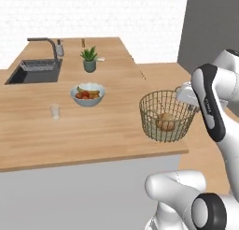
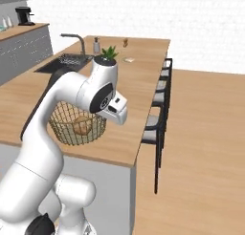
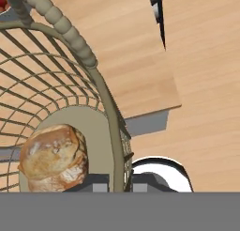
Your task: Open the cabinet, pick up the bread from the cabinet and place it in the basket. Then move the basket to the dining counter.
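Dining counter (image 1: 70, 126): wood island, sink (image 1: 35, 71) | basket (image 1: 165, 114) with bread (image 1: 165, 122) | jaws clamp basket rim

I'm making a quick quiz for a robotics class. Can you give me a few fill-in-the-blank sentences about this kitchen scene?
1. The bread lies inside the ____.
2. The pincer is shut on the basket's ____.
3. The fruit bowl stands on the dining counter between the basket and the ____.
4. A small potted ____ stands behind the fruit bowl.

Missing words: basket; rim; sink; plant
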Robot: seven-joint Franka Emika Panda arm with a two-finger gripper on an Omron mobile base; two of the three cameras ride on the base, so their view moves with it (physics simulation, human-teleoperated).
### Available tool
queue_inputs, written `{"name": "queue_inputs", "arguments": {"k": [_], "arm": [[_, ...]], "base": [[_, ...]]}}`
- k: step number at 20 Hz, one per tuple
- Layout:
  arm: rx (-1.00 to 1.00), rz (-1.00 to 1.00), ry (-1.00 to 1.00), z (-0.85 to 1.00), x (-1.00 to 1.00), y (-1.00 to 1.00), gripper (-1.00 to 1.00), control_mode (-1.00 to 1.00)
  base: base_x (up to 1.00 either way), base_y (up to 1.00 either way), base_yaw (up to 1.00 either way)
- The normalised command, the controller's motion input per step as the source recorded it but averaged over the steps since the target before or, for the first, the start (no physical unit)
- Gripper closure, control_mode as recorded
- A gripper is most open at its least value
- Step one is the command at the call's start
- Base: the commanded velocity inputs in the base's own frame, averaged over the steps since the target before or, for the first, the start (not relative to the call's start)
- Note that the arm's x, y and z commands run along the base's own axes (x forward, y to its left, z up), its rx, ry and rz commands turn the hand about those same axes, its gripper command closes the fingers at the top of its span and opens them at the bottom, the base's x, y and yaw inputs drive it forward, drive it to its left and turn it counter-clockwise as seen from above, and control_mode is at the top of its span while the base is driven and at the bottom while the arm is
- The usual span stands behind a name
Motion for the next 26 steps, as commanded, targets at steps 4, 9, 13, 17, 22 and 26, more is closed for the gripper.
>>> {"name": "queue_inputs", "arguments": {"k": [4, 9, 13, 17, 22, 26], "arm": [[0.00, 0.00, 0.00, 0.00, 0.00, 0.00, 1.00, 1.00], [0.07, -0.05, 0.00, -0.17, 0.51, -0.12, 1.00, -1.00], [0.12, -0.07, 0.00, -0.46, 1.00, -0.11, 1.00, -1.00], [0.08, -0.03, 0.01, -0.63, 1.00, -0.06, 1.00, -1.00], [0.01, -0.02, 0.08, -0.64, 1.00, 0.00, 1.00, -1.00], [0.00, -0.01, 0.05, -0.56, 0.92, -0.02, 1.00, -1.00]], "base": [[0.72, -0.38, 0.00], [0.27, -0.10, -0.01], [0.00, 0.00, 0.00], [0.00, 0.00, 0.00], [0.00, 0.00, 0.00], [0.00, 0.00, 0.00]]}}
